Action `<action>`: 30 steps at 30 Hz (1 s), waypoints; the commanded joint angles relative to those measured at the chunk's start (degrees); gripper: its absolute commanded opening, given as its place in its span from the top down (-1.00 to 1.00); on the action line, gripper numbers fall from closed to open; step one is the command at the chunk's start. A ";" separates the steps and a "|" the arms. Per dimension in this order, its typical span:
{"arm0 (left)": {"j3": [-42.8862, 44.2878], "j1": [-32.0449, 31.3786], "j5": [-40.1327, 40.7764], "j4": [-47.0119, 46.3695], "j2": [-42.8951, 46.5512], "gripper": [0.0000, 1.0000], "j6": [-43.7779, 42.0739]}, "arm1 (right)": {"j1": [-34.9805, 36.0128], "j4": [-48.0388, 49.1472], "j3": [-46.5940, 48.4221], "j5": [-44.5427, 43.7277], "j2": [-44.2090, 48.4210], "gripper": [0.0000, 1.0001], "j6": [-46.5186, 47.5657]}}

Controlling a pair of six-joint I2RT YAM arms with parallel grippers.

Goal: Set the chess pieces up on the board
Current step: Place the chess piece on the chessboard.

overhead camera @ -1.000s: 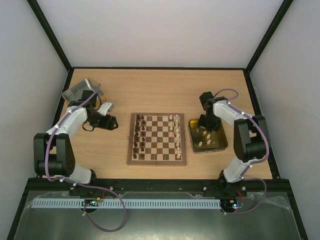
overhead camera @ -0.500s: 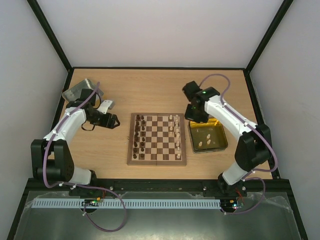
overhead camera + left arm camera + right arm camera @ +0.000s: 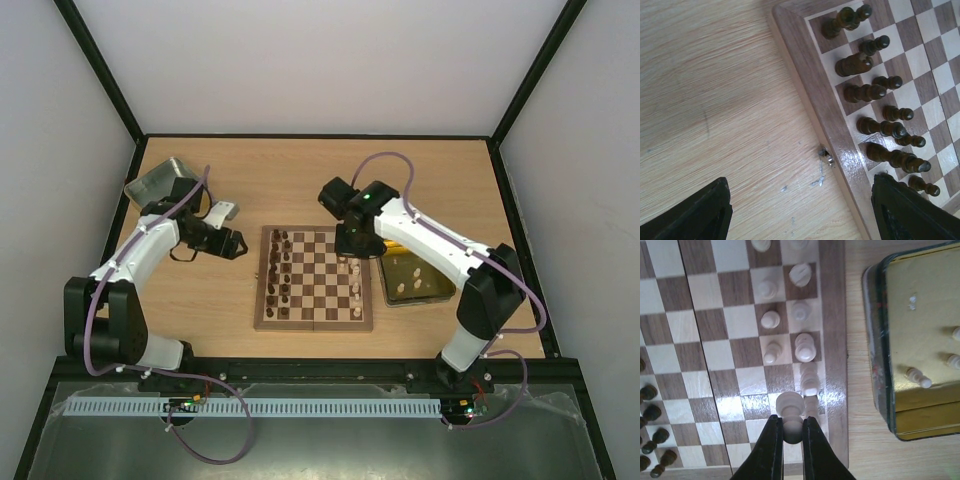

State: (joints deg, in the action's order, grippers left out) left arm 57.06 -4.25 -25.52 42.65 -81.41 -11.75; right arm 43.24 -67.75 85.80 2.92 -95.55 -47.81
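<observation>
While hanging over the far right part of the board (image 3: 313, 322), pinched one cream piece (image 3: 790, 407) with the right gripper (image 3: 791, 429), fingers (image 3: 771, 450) drawn almost together and pressed against both sides of its body. Held it above the squares near the right border, just beside the other cream pieces (image 3: 805, 347) standing upright in two columns along that border. Kept its base well clear of the board. Saw a few more cream pieces (image 3: 918, 376) inside the yellow tray (image 3: 879, 340), set on the table just beside the board's right edge. Hung the left gripper (image 3: 232, 243) above bare table (image 3: 715, 75) just off the board's left border, fingers (image 3: 710, 212) spread wide apart and holding nothing at all. Found the dark pieces (image 3: 865, 92) ranged in two columns along the left side of the board. Saw a silver tin (image 3: 155, 180) near the table's far left corner, well apart from the board.
</observation>
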 commanded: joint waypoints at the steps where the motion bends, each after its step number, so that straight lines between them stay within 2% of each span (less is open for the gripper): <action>1: -0.40 -0.91 0.56 -0.81 0.15 -0.54 0.80 | 3.30 -2.17 0.45 -0.13 -2.30 0.94 -0.56; 13: -0.59 -1.02 1.22 -0.91 0.15 -0.54 0.76 | 5.34 3.03 -6.40 0.69 -4.11 0.94 -0.79; 30: -0.73 -1.02 0.83 -0.94 -0.26 -0.54 0.49 | 5.31 8.25 -5.96 1.01 -11.64 0.94 0.18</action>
State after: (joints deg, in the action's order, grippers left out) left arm 56.93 -5.21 -24.40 41.47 -81.45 -11.31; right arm 48.40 -60.18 79.83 5.08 -106.15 -47.79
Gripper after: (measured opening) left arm 0.767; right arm 0.035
